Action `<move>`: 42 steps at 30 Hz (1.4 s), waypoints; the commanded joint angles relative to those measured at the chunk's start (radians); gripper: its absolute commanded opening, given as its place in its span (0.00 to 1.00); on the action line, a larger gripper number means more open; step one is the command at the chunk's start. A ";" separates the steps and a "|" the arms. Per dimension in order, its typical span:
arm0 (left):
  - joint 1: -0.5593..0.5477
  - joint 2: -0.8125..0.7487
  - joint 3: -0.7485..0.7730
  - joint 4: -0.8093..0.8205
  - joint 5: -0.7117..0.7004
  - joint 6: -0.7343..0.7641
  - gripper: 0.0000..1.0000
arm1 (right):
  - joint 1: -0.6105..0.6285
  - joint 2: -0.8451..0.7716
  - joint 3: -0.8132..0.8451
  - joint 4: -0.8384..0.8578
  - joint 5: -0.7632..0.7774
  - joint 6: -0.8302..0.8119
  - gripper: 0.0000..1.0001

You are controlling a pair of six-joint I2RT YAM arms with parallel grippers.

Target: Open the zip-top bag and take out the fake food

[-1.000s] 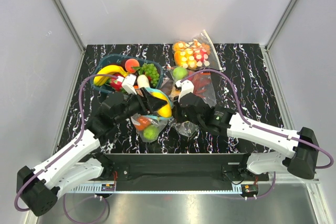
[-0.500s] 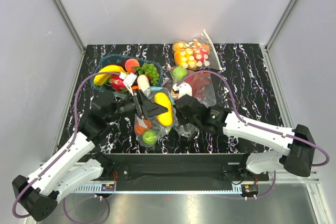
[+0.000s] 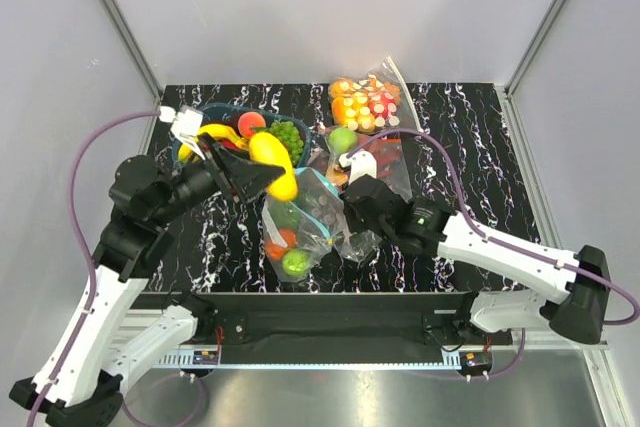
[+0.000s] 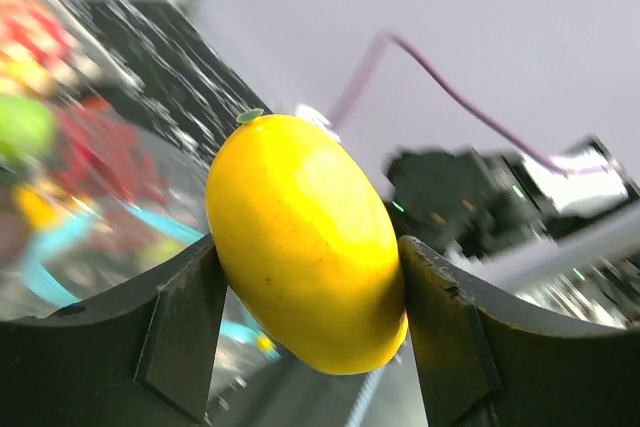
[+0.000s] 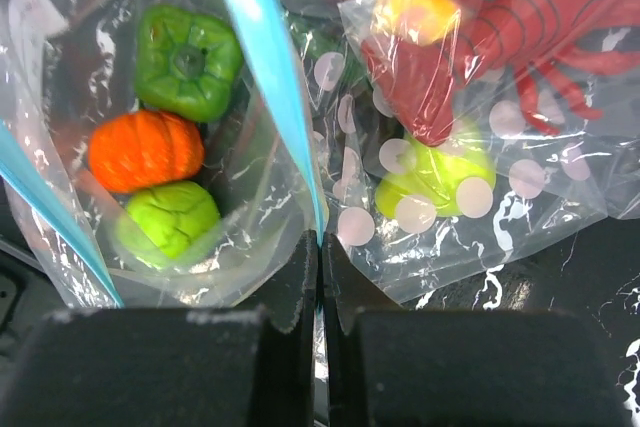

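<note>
The zip-top bag [image 3: 300, 227] lies open at the table's middle, its teal strip [image 5: 262, 77] spread wide. Inside it sit a green pepper [image 5: 188, 62], an orange pumpkin [image 5: 145, 149] and a light green fruit [image 5: 168, 222]. My right gripper [image 5: 320, 247] is shut on the teal edge of the zip-top bag; in the top view this right gripper [image 3: 338, 209] is at the bag's right side. My left gripper [image 3: 272, 169] is shut on a yellow piece of fake food [image 4: 305, 242], held in the air beside the teal-rimmed bowl [image 3: 205, 112].
The bowl holds a banana [image 3: 215, 132], a peach [image 3: 250, 122] and green grapes [image 3: 287, 134]. A dotted clear bag with red pieces [image 5: 540, 7] lies right of the zip-top bag. A bag of orange and red-white pieces [image 3: 365, 102] lies at the back.
My left gripper has lifted the yellow fruit out of the bag's mouth and carried it back and to the left, toward the bowl. The right gripper kept its hold on the bag edge.
</note>
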 commanded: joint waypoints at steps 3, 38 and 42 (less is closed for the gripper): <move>0.089 0.096 0.022 -0.034 -0.271 0.073 0.40 | -0.007 -0.076 -0.002 -0.012 0.035 0.002 0.05; 0.219 0.581 -0.338 0.461 -0.768 -0.013 0.45 | -0.009 -0.088 -0.037 0.016 -0.018 0.013 0.05; 0.221 0.618 -0.338 0.469 -0.762 -0.007 0.48 | -0.007 -0.076 -0.036 0.022 -0.028 0.011 0.05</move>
